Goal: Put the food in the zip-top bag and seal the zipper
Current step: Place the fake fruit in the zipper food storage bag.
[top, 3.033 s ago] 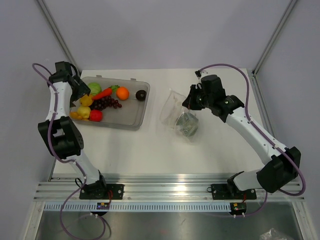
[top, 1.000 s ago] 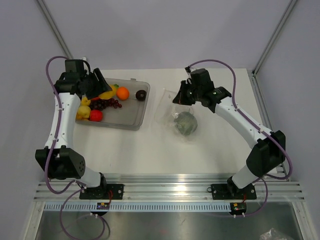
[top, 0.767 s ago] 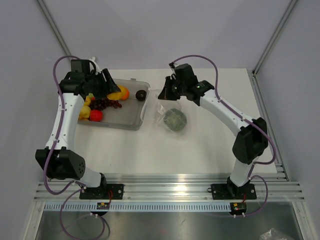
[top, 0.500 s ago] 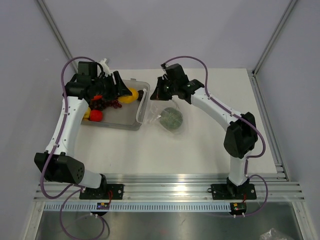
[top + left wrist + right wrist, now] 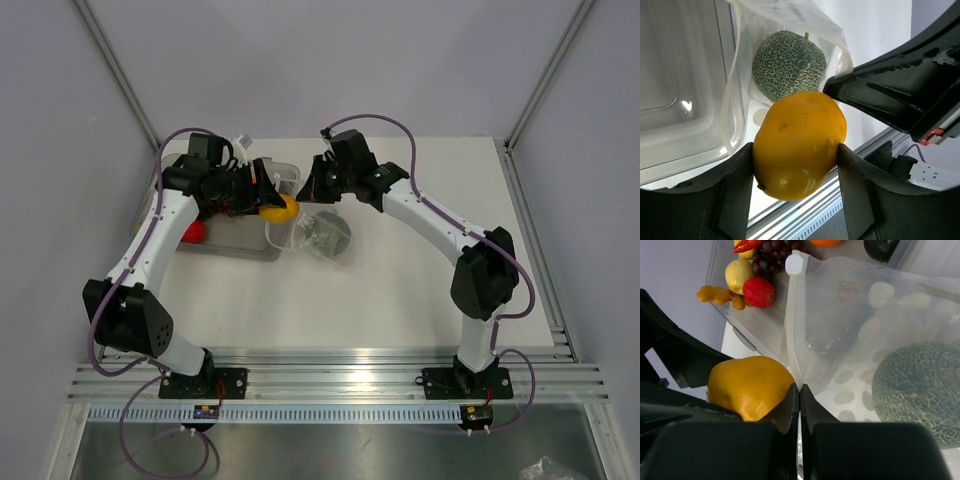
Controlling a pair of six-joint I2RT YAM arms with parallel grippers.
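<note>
My left gripper point(image 5: 796, 155) is shut on a yellow food piece point(image 5: 799, 144) and holds it just above the mouth of the zip-top bag point(image 5: 790, 15). From above, the left gripper point(image 5: 270, 203) hangs over the tray's right end. My right gripper point(image 5: 799, 390) is shut on the bag's mouth edge by the whitish zipper point(image 5: 792, 325), holding it up; seen from above, the right gripper point(image 5: 315, 190) is over the bag point(image 5: 318, 235). A netted green melon point(image 5: 920, 390) lies inside the bag. Grapes point(image 5: 775, 250), a red piece point(image 5: 759, 291) and a dark brown ball point(image 5: 882, 247) stay in the tray.
The grey translucent tray point(image 5: 235, 240) sits at the left, its right end touching the bag. A yellow piece point(image 5: 740, 272) and an orange knobbly piece point(image 5: 720, 295) lie in it. The aluminium rail point(image 5: 330, 375) runs along the near table edge.
My left gripper has carried the yellow piece rightwards from the tray to the bag's mouth. The right gripper has dragged the bag and melon left, up against the tray.
</note>
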